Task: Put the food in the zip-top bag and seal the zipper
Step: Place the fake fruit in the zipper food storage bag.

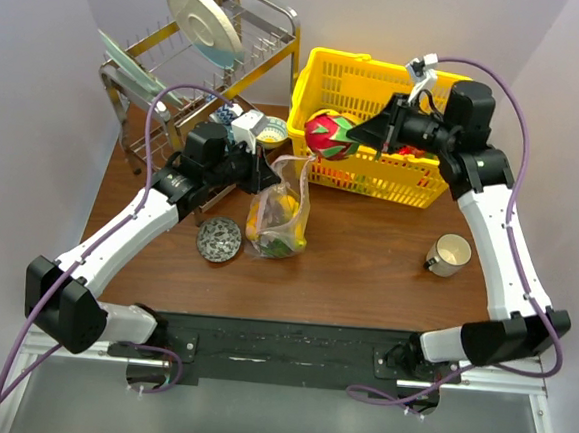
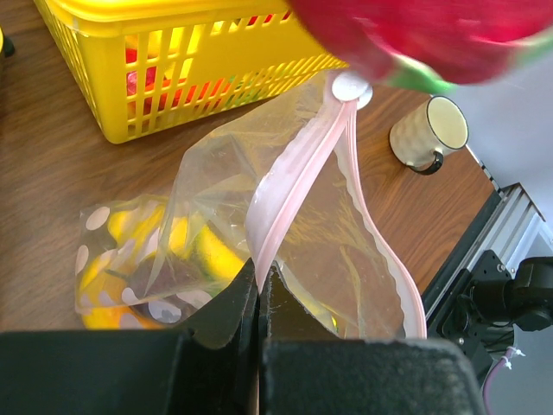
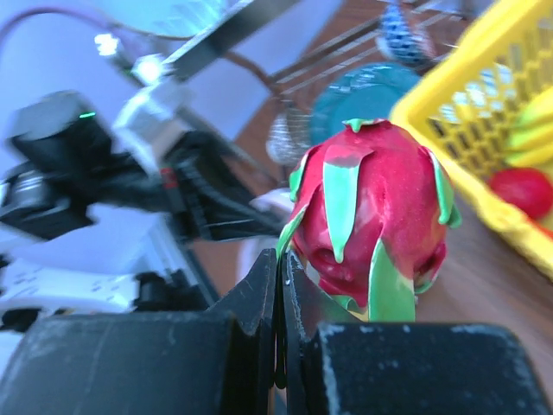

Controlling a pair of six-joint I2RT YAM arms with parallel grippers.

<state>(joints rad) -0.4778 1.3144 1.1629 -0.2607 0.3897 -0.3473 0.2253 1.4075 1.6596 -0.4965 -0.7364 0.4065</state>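
The left hand [image 2: 259,278] is clenched on the pink press-seal zipper [image 2: 298,169] of the clear crinkly plastic bag [image 1: 290,184], holding its mouth up off the brown wooden desk [image 1: 366,268]. Yellow toy pieces [image 2: 212,255] lie inside. The right hand [image 3: 281,264] pinches a green leaf of the red toy dragon fruit [image 3: 371,216], held near the bag's mouth beside the yellow mesh basket [image 1: 380,83].

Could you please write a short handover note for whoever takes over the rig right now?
Left gripper: shut on the zipper strip of the bag, holding its mouth open.
Right gripper: shut on a leaf of the dragon fruit, held in the air by the basket.
Done: yellow and green pieces are in the bag.
Left: bag the dragon fruit, then the red piece and others in the basket, then seal.
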